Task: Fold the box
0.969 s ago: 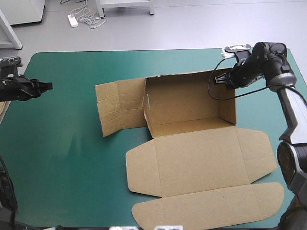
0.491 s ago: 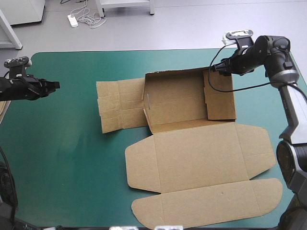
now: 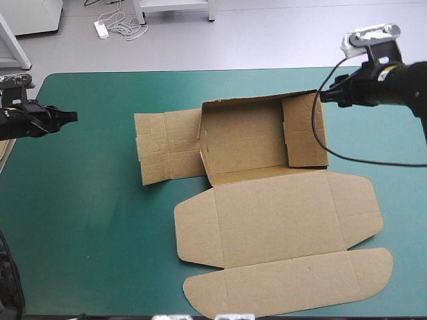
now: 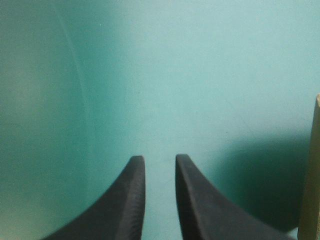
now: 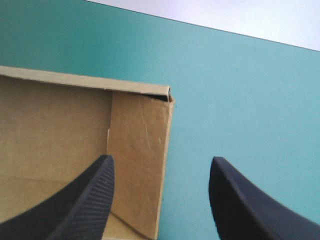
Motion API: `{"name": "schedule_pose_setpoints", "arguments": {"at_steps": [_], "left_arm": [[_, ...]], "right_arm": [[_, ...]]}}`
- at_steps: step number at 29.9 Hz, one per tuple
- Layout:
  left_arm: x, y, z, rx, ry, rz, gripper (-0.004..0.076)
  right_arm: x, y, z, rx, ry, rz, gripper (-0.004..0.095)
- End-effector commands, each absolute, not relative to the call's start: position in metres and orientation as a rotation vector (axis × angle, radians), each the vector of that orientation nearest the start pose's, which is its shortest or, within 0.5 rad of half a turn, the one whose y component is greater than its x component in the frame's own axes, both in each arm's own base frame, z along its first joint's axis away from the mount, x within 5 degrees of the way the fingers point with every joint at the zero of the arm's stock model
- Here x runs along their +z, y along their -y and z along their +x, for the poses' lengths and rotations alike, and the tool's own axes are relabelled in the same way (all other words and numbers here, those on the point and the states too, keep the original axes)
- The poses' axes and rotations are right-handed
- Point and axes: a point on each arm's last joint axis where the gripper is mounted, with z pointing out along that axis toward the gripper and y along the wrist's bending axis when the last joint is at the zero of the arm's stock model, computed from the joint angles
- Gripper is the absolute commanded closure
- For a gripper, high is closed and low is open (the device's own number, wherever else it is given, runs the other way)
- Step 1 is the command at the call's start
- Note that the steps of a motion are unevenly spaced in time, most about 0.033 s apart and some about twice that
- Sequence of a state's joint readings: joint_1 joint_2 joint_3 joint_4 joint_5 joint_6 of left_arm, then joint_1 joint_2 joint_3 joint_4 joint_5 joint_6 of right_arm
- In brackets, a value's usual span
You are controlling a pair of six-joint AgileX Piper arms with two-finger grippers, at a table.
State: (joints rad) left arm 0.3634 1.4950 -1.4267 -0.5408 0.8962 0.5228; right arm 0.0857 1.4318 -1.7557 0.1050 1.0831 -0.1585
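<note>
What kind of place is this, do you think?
Probably a robotics lab workbench: a teal-green table cover, the left gripper and right gripper, and a partly folded brown box.

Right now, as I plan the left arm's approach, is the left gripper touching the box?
Apart. The high view shows bare teal-green cover between the left gripper and the flat left flaps of the box.

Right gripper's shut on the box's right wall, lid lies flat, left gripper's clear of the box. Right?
No: the right gripper is open, its fingers apart by the far right corner of the box, per the right wrist view. Lid flat, left gripper clear of the box: correct.
</note>
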Motion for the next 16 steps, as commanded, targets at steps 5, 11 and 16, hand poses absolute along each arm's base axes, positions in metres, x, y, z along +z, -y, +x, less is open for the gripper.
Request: {"name": "schedule_pose_setpoints", "arguments": {"at_steps": [5,11,16], "left_arm": [[0.41,-0.073,0.3,-0.197,-2.173,-0.042,0.0562],[0.409,-0.072,0.299,-0.206,-2.186,-0.044,0.0562],[0.409,-0.071,0.299,-0.215,-2.19,-0.044,0.0562]], "right_arm": [[0.436,-0.03,0.241,0.115,-2.138,-0.218,0.0381],[0.394,-0.032,0.257,0.125,-2.183,-0.23,0.0262],[0.361,-0.037,0.294,0.146,-2.268,-0.23,0.025]]}}
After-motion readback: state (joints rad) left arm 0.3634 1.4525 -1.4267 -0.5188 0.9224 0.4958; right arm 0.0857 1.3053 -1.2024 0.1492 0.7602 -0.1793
